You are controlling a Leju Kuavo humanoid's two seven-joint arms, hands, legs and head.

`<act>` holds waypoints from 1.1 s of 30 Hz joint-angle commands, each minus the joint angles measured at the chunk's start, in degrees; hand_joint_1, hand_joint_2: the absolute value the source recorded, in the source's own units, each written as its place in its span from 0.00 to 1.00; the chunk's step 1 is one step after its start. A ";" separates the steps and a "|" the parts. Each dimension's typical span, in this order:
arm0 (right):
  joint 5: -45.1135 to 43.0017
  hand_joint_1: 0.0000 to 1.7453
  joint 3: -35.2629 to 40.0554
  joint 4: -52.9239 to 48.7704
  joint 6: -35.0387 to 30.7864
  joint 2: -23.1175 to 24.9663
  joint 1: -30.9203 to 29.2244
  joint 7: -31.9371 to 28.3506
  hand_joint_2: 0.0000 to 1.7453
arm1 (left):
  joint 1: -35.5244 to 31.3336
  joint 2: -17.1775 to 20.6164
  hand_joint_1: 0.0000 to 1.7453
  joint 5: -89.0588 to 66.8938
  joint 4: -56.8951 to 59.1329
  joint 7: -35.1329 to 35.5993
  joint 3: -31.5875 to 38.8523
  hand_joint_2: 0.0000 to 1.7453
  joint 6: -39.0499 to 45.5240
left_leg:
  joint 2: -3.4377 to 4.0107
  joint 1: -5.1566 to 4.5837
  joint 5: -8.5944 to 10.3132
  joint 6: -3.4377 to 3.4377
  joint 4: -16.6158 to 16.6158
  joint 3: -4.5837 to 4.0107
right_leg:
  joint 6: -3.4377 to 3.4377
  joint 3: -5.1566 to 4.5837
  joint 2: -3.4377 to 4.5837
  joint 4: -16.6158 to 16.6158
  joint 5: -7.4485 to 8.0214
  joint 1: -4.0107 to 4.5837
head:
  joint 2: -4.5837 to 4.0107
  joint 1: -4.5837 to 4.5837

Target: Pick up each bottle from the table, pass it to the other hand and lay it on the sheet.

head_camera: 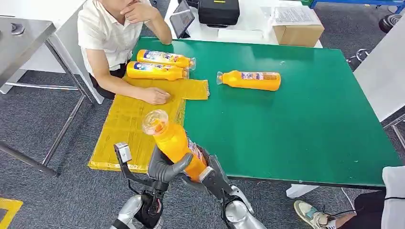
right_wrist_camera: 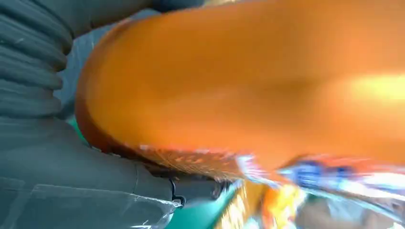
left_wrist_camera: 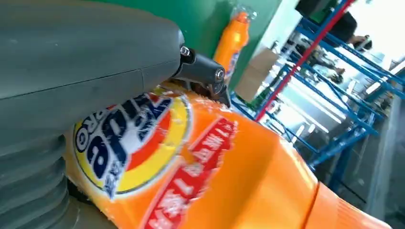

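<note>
An orange bottle (head_camera: 174, 143) with a clear cap stands tilted above the table's front edge, by the near corner of the yellow sheet (head_camera: 125, 125). My left hand (head_camera: 165, 167) wraps its thumb across the bottle's lower body. My right hand (head_camera: 206, 172) holds the bottle's base from the other side. The left wrist view has the held bottle's label (left_wrist_camera: 143, 143) close under my left hand (left_wrist_camera: 71, 71). My right hand (right_wrist_camera: 62, 176) grips the bottle (right_wrist_camera: 248, 81) in the right wrist view. Two bottles (head_camera: 162, 58) (head_camera: 155, 71) lie on the sheet's far end. Another bottle (head_camera: 250, 80) (left_wrist_camera: 232, 40) lies on the green table (head_camera: 296, 129).
A person sits at the table's left side, one hand (head_camera: 155, 96) resting on the sheet near the two laid bottles. A cardboard box (head_camera: 298, 33), a tablet (head_camera: 181, 21) and a black case (head_camera: 218, 12) stand beyond the far edge. Someone's shoe (head_camera: 310, 214) is at lower right.
</note>
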 commanded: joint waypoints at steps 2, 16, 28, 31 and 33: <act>0.26 0.00 3.88 4.90 2.88 0.69 0.21 1.11 1.00 | -1.33 0.02 1.00 -0.24 -3.11 -0.40 0.38 1.00 -3.43 | -0.11 0.08 -0.07 -0.11 0.00 0.17 | -0.12 0.20 -0.08 -0.02 -0.09 0.08 | 0.00 0.00; 4.88 0.00 -21.11 -23.97 -34.09 7.43 12.23 -6.89 1.00 | 2.83 -0.62 1.00 -1.64 -12.60 -2.51 8.81 1.00 1.58 | -0.10 0.03 -0.07 -0.11 0.03 0.07 | -0.11 0.07 -0.07 0.08 -0.12 0.03 | 0.00 0.04; 3.51 0.00 -33.46 -43.24 -34.09 9.87 16.02 -6.89 1.00 | 1.36 2.54 1.00 -18.30 -12.88 -3.39 9.57 1.00 10.06 | -0.16 0.01 -0.04 -0.09 0.01 -0.06 | -0.09 -0.02 -0.12 0.06 -0.09 0.01 | 0.00 0.02; 2.30 0.00 -31.80 -43.42 -34.09 8.59 16.44 -6.89 1.00 | -0.63 3.81 1.00 -29.62 -8.52 -7.85 7.83 1.00 14.93 | -0.33 0.00 0.02 -0.11 -0.12 0.07 | -0.11 0.15 -0.27 -0.07 -0.08 0.01 | 0.00 0.02; 2.30 0.00 -31.80 -43.42 -34.09 8.59 16.44 -6.89 1.00 | -0.63 3.81 1.00 -29.62 -8.52 -7.85 7.83 1.00 14.93 | -0.12 0.00 0.01 -0.07 -0.08 0.00 | -0.08 0.00 -0.09 -0.04 -0.03 0.01 | 0.00 0.00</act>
